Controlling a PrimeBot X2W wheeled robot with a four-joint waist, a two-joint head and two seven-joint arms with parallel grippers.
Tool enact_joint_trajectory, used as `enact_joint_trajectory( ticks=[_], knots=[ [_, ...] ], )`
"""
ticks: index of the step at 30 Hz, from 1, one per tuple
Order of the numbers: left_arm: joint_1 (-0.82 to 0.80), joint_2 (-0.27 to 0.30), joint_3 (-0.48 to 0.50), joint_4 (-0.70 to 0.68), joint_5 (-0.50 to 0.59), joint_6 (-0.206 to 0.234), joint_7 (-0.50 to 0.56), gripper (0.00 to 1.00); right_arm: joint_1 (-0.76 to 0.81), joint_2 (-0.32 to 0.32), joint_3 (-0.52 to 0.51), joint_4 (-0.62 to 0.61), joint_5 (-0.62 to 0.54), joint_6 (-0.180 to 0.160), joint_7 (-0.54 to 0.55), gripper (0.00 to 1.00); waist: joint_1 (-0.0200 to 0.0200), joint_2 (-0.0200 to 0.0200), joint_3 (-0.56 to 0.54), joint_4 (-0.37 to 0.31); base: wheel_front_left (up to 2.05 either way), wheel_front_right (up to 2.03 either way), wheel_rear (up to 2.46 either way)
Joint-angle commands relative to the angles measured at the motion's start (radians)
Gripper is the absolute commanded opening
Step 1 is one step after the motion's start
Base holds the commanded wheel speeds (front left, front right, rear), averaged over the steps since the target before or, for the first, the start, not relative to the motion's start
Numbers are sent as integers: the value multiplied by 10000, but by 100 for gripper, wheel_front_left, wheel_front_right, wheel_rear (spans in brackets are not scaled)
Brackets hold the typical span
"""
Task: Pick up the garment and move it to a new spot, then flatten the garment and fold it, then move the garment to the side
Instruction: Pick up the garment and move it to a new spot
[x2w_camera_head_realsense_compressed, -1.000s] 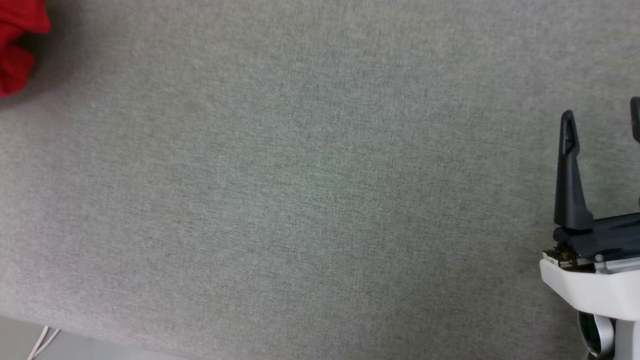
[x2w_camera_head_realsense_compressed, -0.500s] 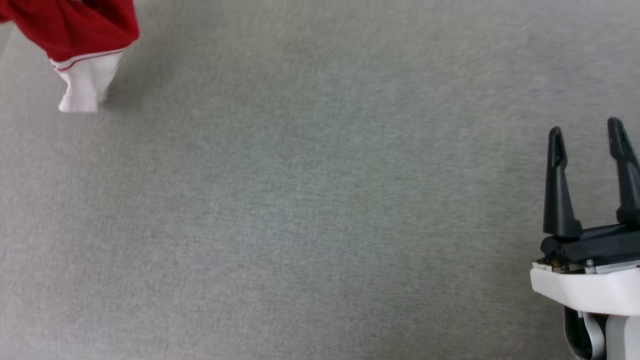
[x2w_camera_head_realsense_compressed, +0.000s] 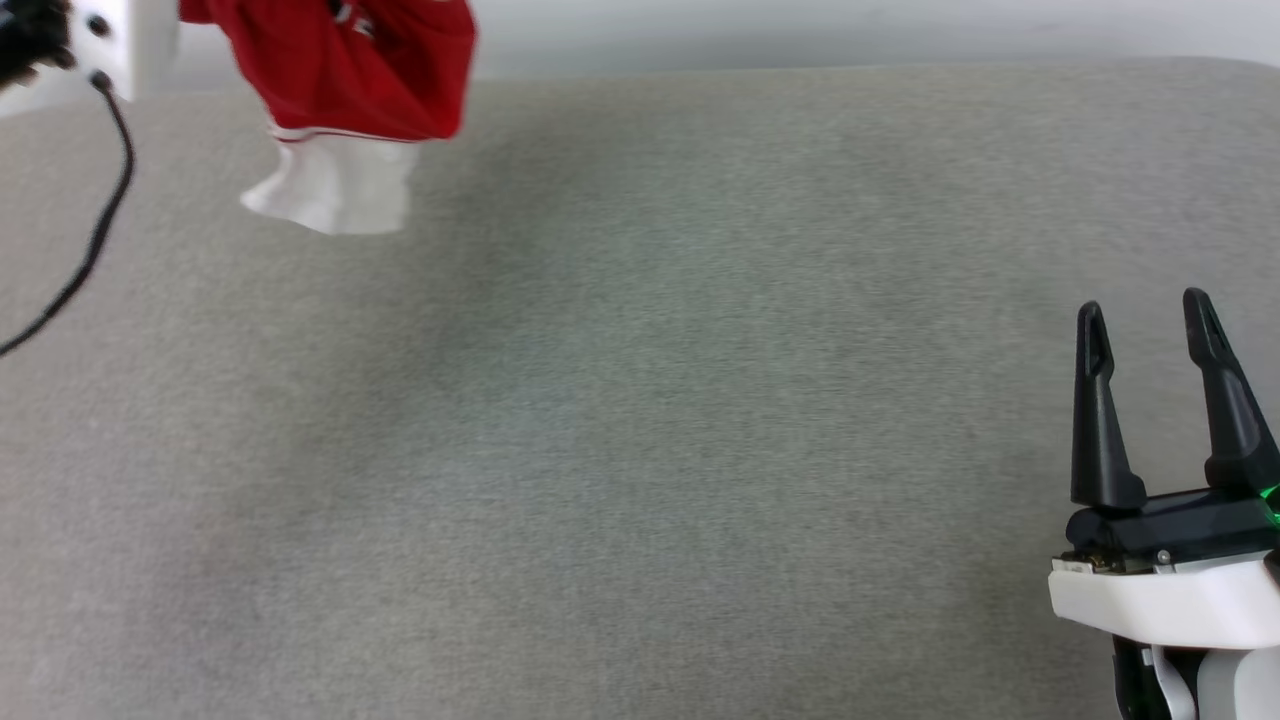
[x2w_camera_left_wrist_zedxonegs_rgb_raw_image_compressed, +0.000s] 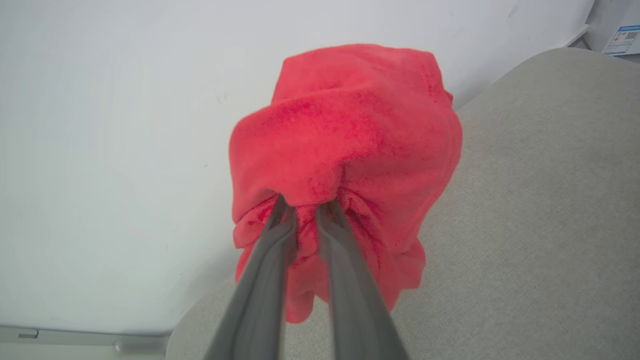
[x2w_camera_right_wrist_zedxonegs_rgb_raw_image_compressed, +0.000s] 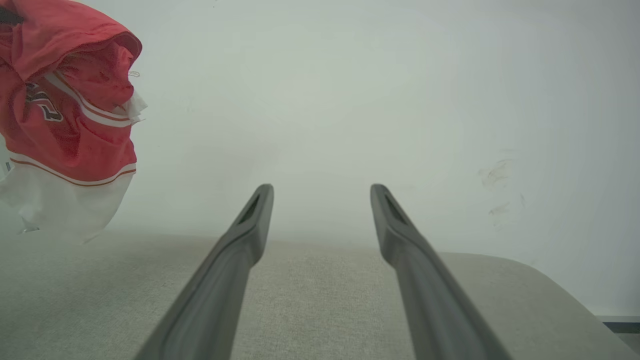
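My left pincer (x2w_camera_left_wrist_zedxonegs_rgb_raw_image_compressed: 305, 206): clamped on the garment (x2w_camera_left_wrist_zedxonegs_rgb_raw_image_compressed: 350, 125), bunched, hanging upper left (head view).
My right pincer (x2w_camera_head_realsense_compressed: 1145, 320): wide, empty, lower right.

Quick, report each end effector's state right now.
Left end effector: closed on the red shirt.
Right end effector: open, holding nothing.
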Motion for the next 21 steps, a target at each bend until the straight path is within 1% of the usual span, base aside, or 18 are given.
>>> enact_joint_trajectory(
  ticks=[1,6,12,16,21],
  knots=[
    [152,-37,-65,-119,40,14,-71,0,111,26,16,27,32,-7,-21,100,1,-1,-201,-362,0,0,0],
    [599,-371,-450,-786,50,4,-269,0,205,25,-37,92,68,-7,-21,100,1,-1,-215,-715,0,0,0],
    [1553,-1015,-1229,-1267,71,2,-679,0,154,24,-25,166,119,-7,-21,100,1,-1,-71,-885,0,0,0],
    [2379,-1522,-1992,-1054,125,-7,-949,0,83,24,3,250,98,-7,-21,100,1,-1,94,-932,0,0,0],
    [3296,-2022,-3235,-484,195,-27,-1306,0,-15,24,-40,332,149,-7,-21,100,1,-1,317,-1007,0,0,0]
  ],
)
